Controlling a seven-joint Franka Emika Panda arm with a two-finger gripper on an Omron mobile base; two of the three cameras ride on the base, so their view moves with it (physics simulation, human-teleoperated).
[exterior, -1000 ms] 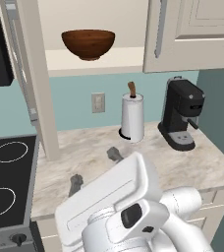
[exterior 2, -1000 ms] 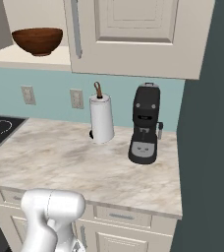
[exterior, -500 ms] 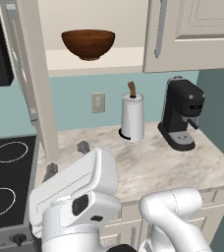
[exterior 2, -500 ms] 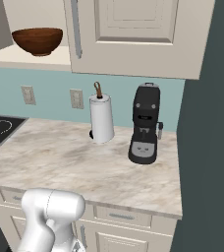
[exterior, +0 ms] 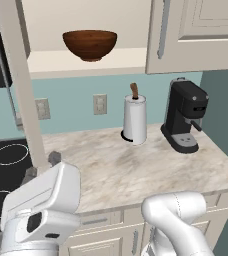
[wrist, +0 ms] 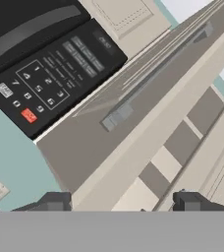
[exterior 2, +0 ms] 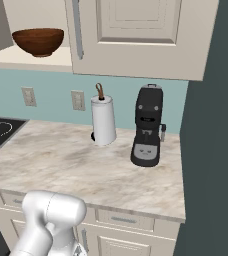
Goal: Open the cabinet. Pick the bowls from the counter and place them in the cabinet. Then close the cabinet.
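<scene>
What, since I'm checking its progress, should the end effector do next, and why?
Probably close the end effector on the open cabinet door, whose edge lies between its spread fingertips. The brown bowl is already inside, so swinging the door shut seems next.

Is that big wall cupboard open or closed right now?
Half open. The cabinet's left door is swung out edge-on, exposing the shelf with the brown bowl; its right door is still shut.

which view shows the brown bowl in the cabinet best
The left base view: the brown bowl sits large and unobstructed on the cabinet shelf. The right base view shows it smaller, at the upper left. The hand view faces elsewhere.
</scene>
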